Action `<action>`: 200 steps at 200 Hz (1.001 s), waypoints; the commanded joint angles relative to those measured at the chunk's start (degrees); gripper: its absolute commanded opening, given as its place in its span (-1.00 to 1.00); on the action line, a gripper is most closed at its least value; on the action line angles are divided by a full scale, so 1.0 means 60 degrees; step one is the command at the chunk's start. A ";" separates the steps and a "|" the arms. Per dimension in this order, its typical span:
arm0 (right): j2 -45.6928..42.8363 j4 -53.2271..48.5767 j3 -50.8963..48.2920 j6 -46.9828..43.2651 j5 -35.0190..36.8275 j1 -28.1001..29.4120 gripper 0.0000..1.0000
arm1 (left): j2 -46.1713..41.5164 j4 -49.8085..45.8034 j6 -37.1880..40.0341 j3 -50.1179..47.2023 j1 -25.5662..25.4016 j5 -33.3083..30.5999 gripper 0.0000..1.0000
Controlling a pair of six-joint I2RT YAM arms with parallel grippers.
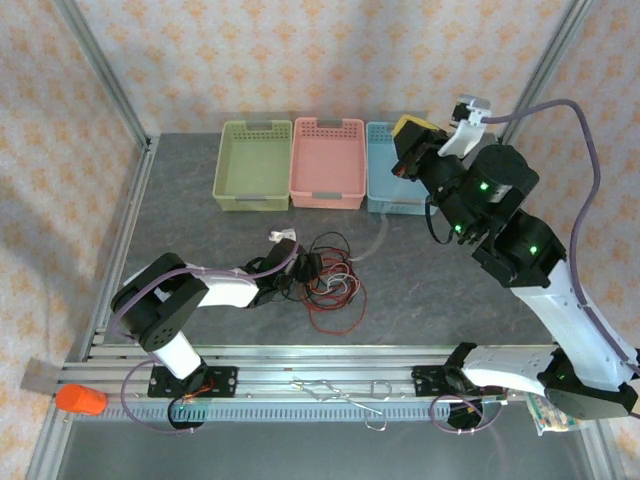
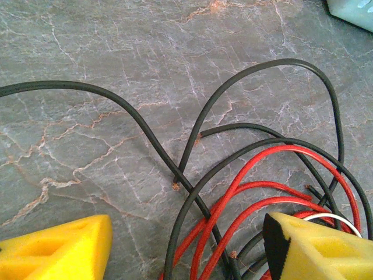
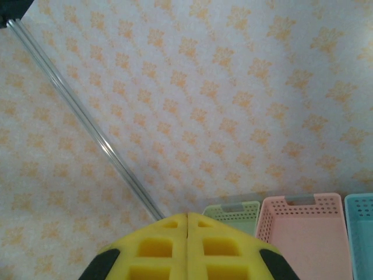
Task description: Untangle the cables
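Observation:
The cables (image 1: pixel 332 285) lie in a loose tangle of red and black loops at the table's middle front. A pale strand (image 1: pixel 375 245) trails from it toward the blue basket. My left gripper (image 1: pixel 303 270) is low at the tangle's left edge. In the left wrist view it is open (image 2: pixel 186 259), with its yellow fingers (image 2: pixel 58 251) wide apart on either side of red cables (image 2: pixel 245 198) and black cables (image 2: pixel 145 125). A thin white wire (image 2: pixel 332 217) shows by the right finger. My right gripper (image 1: pixel 410 135) is raised over the blue basket and is shut (image 3: pixel 186 217) on the pale strand.
A green basket (image 1: pixel 253 165), a pink basket (image 1: pixel 326 163) and a blue basket (image 1: pixel 385 170) stand in a row at the back. An orange object (image 1: pixel 80 400) sits at the front left rail.

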 commanded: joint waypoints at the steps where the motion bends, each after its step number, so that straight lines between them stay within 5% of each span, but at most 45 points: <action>1: -0.0109 -0.0252 0.0301 -0.0341 0.0593 -0.0068 -1.00 | 0.0012 0.0053 -0.0152 -0.0089 -0.0150 -0.0126 0.41; 65: -0.0475 -0.0270 -0.0667 0.0033 0.1350 -0.0064 -1.00 | -0.1541 -0.2032 0.0162 0.0893 -0.0870 -0.1338 0.67; 141: -0.0635 0.0231 -0.1341 0.0140 0.2884 -0.0065 -1.00 | -0.4068 -0.2486 0.0556 0.1393 -0.1003 -0.2082 0.76; 200: 0.0043 0.0859 -0.1171 0.0039 0.3116 -0.0308 -1.00 | -0.3328 -0.1677 0.0875 0.2500 -0.0667 -0.1664 0.75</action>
